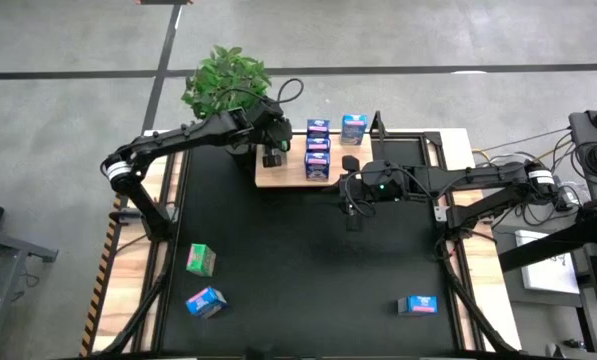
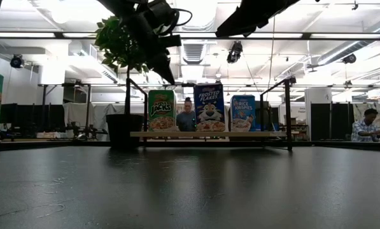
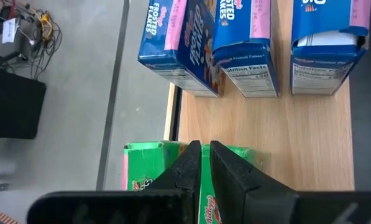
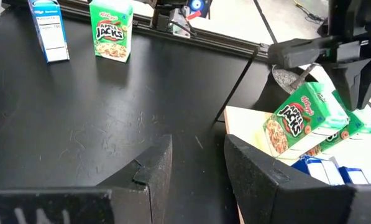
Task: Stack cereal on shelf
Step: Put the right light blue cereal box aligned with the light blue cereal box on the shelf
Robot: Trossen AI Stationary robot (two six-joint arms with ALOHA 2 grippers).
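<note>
The light-wood shelf point(image 1: 278, 178) lies at the mat's far edge. Two green cartons stand upright on it, with several blue cartons point(image 1: 318, 150) to their right, also upright. My left gripper point(image 2: 170, 79) hangs shut just above one green carton's top point(image 3: 154, 168); the low view shows a small gap between them. My right gripper point(image 4: 197, 168) is open and empty over the black mat point(image 1: 308, 260), just near of the shelf. One green carton point(image 1: 200, 260) and two blue ones point(image 1: 206, 302) point(image 1: 418, 305) lie on the mat near its front.
A potted plant point(image 1: 228, 80) stands at the shelf's far left, close beside my left arm. A black frame point(image 1: 408, 150) stands right of the shelf. The mat's middle lies bare between the shelf and the loose cartons. People show in the room beyond the table.
</note>
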